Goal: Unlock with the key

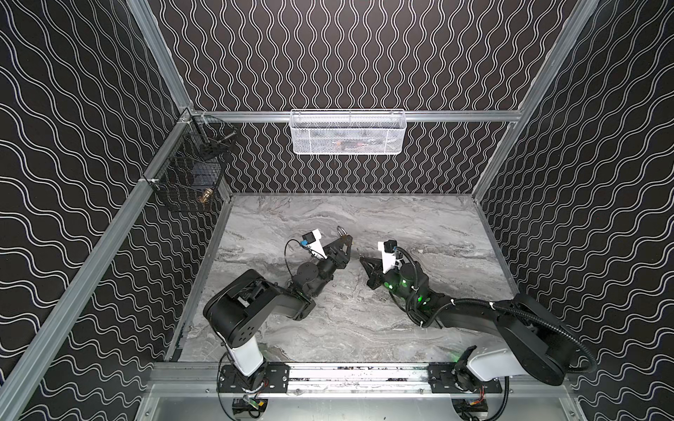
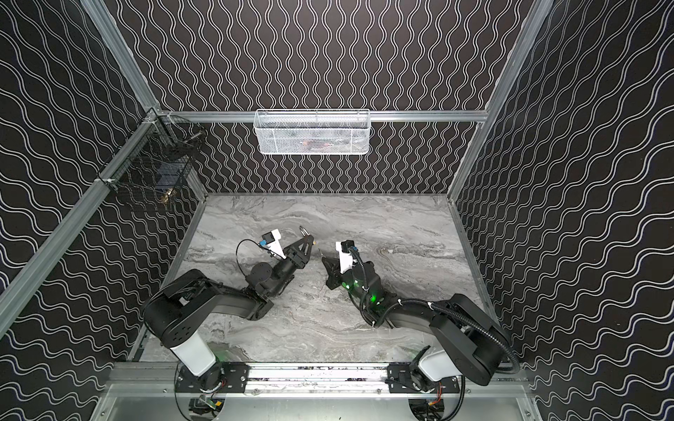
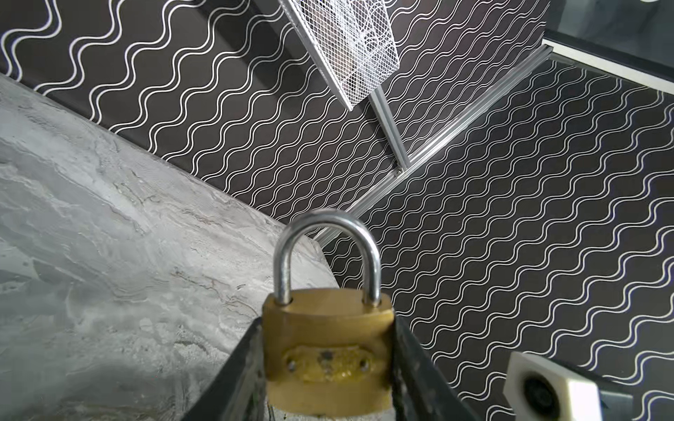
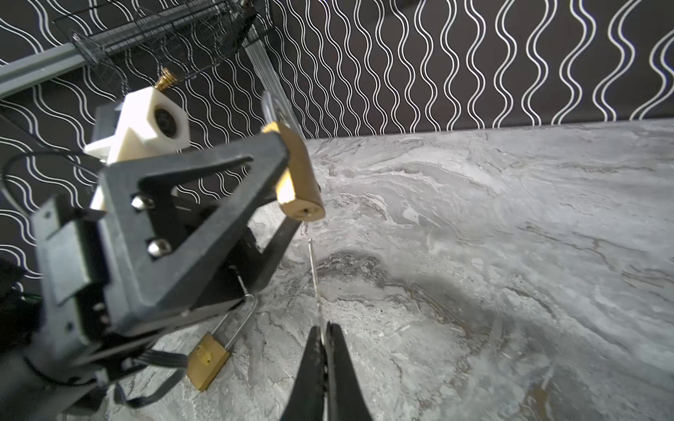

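- I've got the brass padlock point(image 3: 328, 350), smooth rectangular body and steel U-shackle seated, clamped between my left gripper point(image 3: 326, 324) jaws, off the table.
- Thin flat metal key point(image 4: 313, 277) is pinched in my right gripper point(image 4: 324, 328), tip just short of the keyhole end, apart.
- A long-shackle padlock point(image 4: 206, 361) lies on the grey marble-look tabletop point(image 4: 474, 218).
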Robot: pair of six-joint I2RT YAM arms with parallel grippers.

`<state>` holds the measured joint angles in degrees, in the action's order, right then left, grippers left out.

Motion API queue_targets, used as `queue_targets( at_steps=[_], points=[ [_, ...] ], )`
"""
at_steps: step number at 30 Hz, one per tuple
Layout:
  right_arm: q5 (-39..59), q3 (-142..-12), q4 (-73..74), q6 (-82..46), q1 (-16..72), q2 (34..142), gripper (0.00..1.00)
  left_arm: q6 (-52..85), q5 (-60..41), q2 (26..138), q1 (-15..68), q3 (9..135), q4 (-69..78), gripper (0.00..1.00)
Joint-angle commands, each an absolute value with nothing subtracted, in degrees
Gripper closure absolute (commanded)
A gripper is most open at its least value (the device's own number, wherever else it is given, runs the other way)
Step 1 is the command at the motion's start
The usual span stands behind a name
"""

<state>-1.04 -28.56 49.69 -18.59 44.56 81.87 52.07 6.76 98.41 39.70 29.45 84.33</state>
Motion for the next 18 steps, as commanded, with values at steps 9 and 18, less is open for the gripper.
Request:
queue_targets(
  at_steps=[9,18],
  points=[
    [0.79,-33.39,45.27,-19.09,44.82,85.05,1.00,51.15,4.48,98.44,39.64,30.48,88.77,0.82],
    [-0.29,-33.93,44.77,-19.07,44.74,84.65,1.00,51.36,4.22,98.53,39.64,30.22,88.81,0.82]
  ],
)
